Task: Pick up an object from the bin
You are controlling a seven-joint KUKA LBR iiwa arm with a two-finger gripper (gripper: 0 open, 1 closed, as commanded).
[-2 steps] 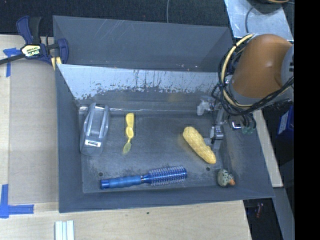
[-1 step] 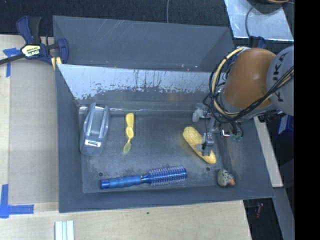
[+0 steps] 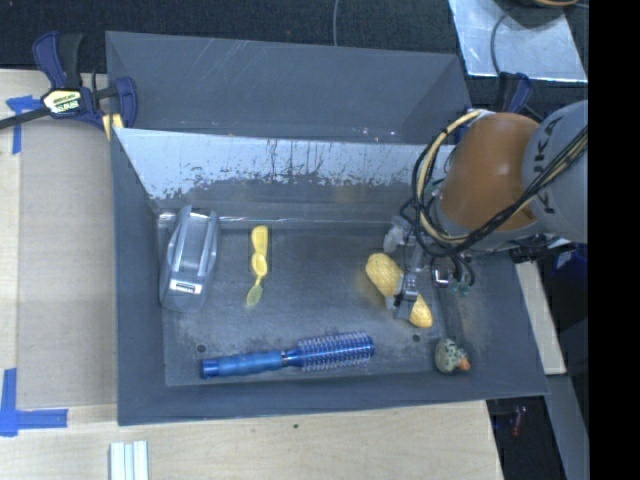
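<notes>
— Grey bin (image 3: pixel 300 93), right side: gripper (image 3: pixel 408 296) low across a yellow lumpy toy (image 3: pixel 380 272). Gripping it?
— Can't tell; its opening's hidden. Likely chosen for lying clear of the blue hairbrush (image 3: pixel 290 356).

One blue plastic hairbrush (image 3: pixel 290 356). Above its handle, one clear plastic case (image 3: pixel 190 253) and one slim yellow plastic stick (image 3: pixel 258 263). Beyond its bristles, one small mottled lump (image 3: pixel 452 357) and one lumpy yellow toy (image 3: pixel 381 273).

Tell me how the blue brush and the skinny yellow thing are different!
The blue hairbrush is much longer than the thin yellow piece. The hairbrush lies along the near wall; the yellow piece points toward the far wall. Both lie flat on the bin floor.
</notes>
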